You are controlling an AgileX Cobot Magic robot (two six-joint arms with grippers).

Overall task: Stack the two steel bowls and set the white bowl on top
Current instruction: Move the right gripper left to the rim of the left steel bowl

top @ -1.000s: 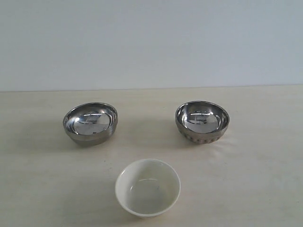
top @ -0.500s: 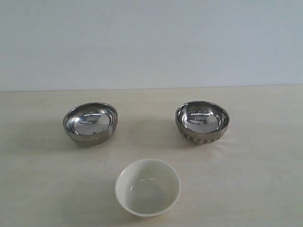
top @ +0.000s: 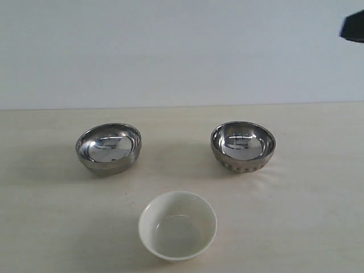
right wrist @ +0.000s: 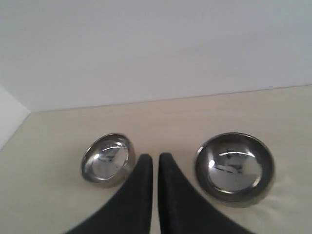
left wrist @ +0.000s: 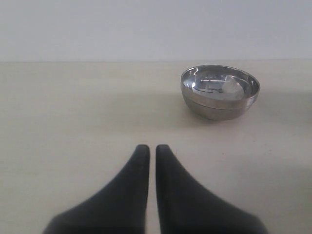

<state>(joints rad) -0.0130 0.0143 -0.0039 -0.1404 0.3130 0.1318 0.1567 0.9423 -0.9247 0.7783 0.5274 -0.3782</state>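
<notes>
On the pale desk [top: 318, 199] the smooth steel bowl [top: 108, 148], ribbed steel bowl [top: 243, 146] and nearer white bowl [top: 177, 225] sit apart, unstacked, while my right pincer [right wrist: 155, 161], empty and closed, has just entered above, beginning the approach.

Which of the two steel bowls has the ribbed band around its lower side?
The steel bowl on the right in the exterior view. Its lower wall shows a ribbed band, while the steel bowl on the left is smooth all the way down.
</notes>
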